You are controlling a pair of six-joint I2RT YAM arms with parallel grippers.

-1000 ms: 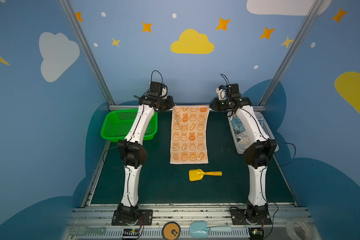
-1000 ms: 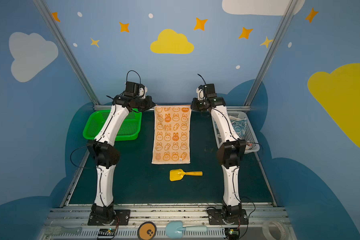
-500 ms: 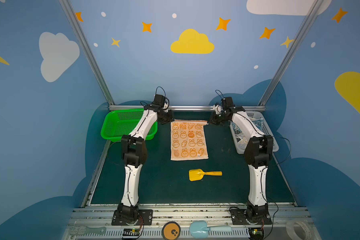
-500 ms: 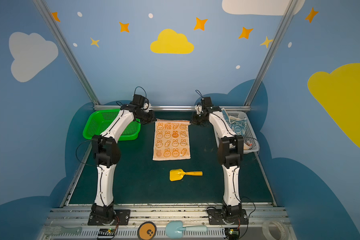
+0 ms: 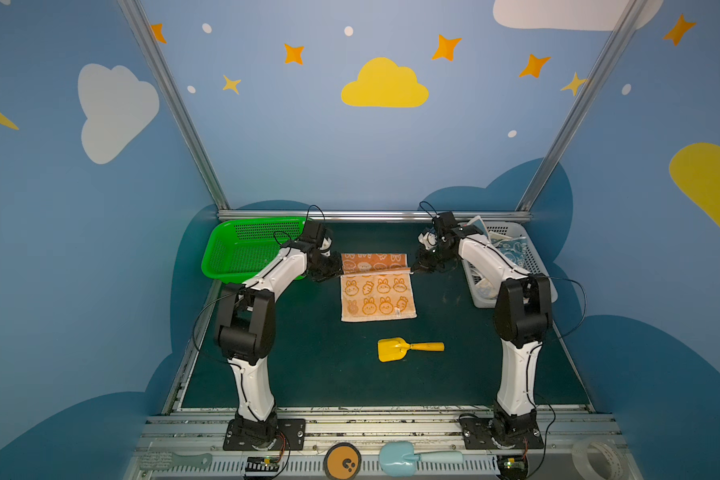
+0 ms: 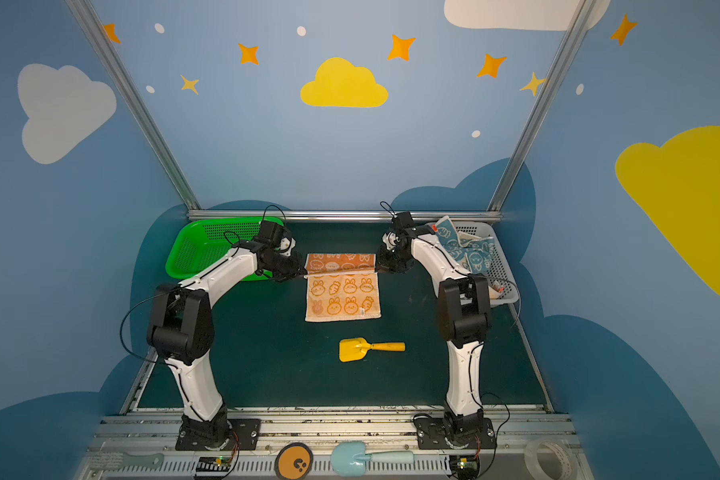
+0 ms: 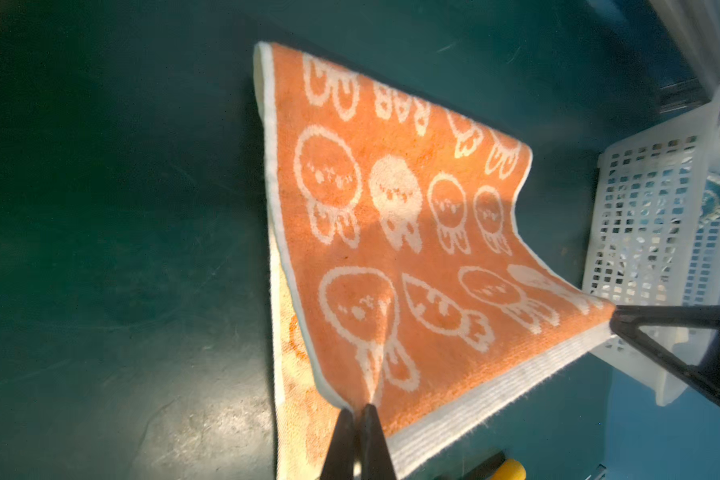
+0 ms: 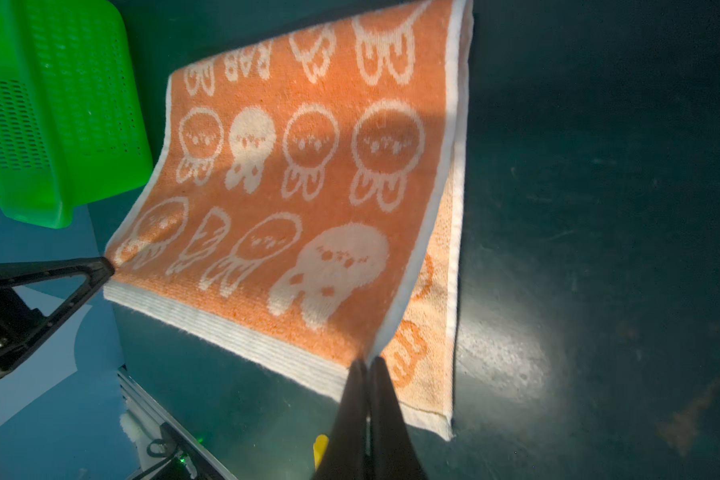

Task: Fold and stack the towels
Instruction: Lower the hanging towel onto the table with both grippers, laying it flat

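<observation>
Though half-folded, one orange towel (image 5: 377, 297), two corners pinched by left pincer (image 5: 340, 273) and right pincer (image 5: 413, 270)

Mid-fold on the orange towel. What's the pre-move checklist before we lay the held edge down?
1. Left gripper shut on orange bunny-print terry towel corner: ok.
2. Right gripper shut on opposite corner: ok.
3. Held edge straight between grippers: ok.
4. Towel's near edge flat on dark green mat: ok.
5. Yellow plastic toy shovel apart from towel: ok.
6. Side edges lining up: cannot tell.
</observation>
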